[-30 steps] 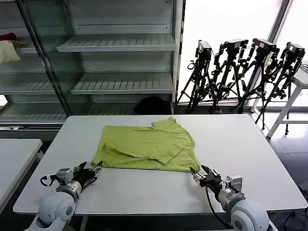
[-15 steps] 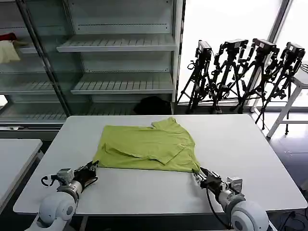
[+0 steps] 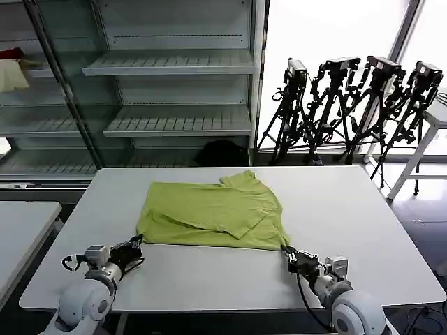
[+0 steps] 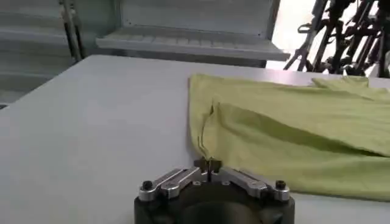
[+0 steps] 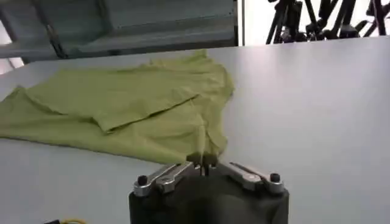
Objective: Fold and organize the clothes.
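Both grippers pinch the near corners of one lime T-shirt point(image 3: 213, 216) lying partly folded mid-table point(image 3: 363, 209): the left gripper point(image 3: 134, 243) clamps the left hem corner, the right gripper point(image 3: 286, 252) the right. Behind stand shelves point(image 3: 167, 66) and four tripods point(image 3: 356, 105).

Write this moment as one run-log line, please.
left gripper shut on T-shirt near corner | right gripper shut on other corner | shirt on table
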